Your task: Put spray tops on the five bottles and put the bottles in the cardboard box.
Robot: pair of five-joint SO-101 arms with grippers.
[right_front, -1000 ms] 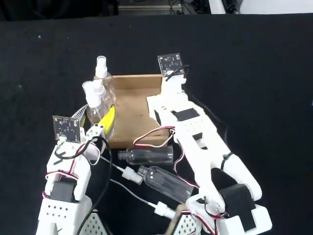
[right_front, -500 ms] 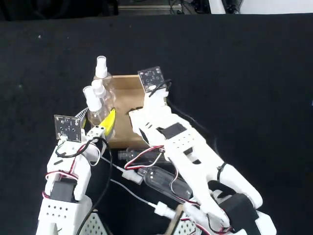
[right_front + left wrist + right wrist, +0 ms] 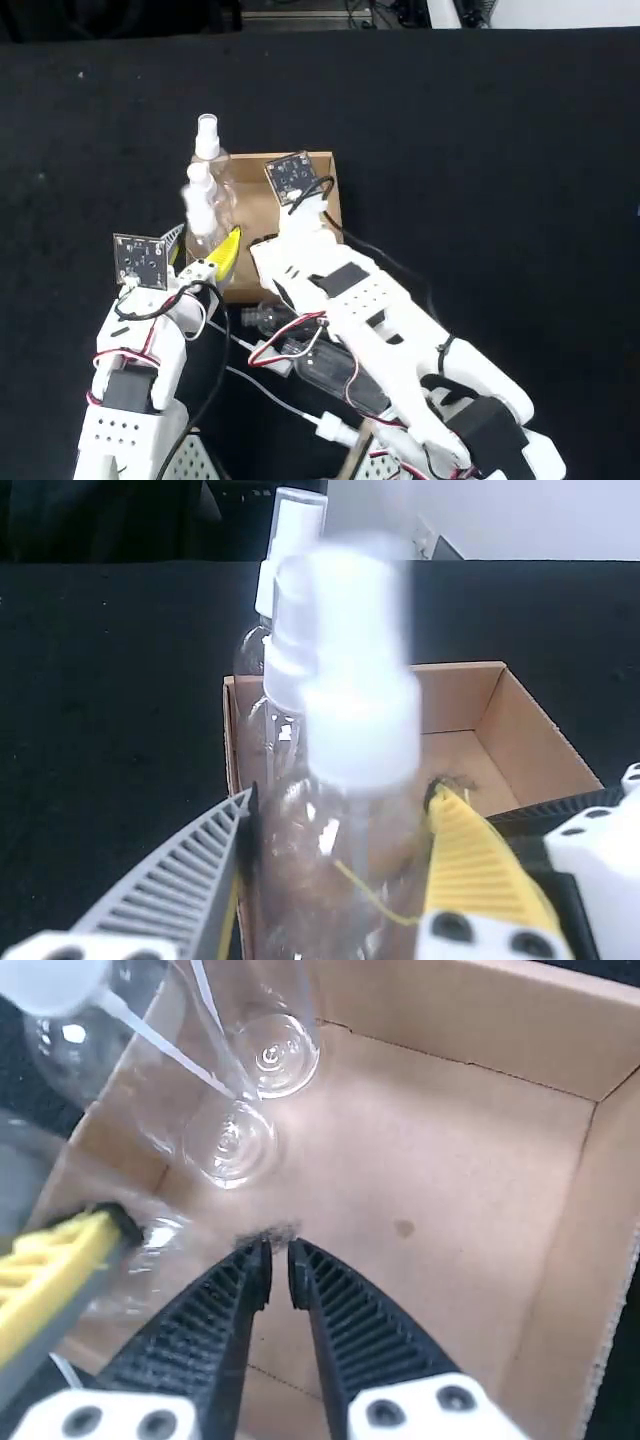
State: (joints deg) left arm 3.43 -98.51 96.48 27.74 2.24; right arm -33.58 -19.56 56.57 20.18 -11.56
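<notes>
Covering the whole scene, the black table [image 3: 520,150] carried the cardboard box [image 3: 333,195] near its middle. The right arm [image 3: 380,310] hung over the box. The right hand [image 3: 278,1260] sat low above the box floor, its fingers almost pressed together and gripping nothing. The left hand [image 3: 340,800] had loosened its fingers around an upright capped bottle [image 3: 320,855] at the box's left edge. Two other capped bottles [image 3: 270,1055] stood inside the box by its left wall. Two uncapped bottles [image 3: 268,318] lay on the table just in front of the box, partly under the right arm. Two loose spray tops [image 3: 268,357] lay beside them.
</notes>
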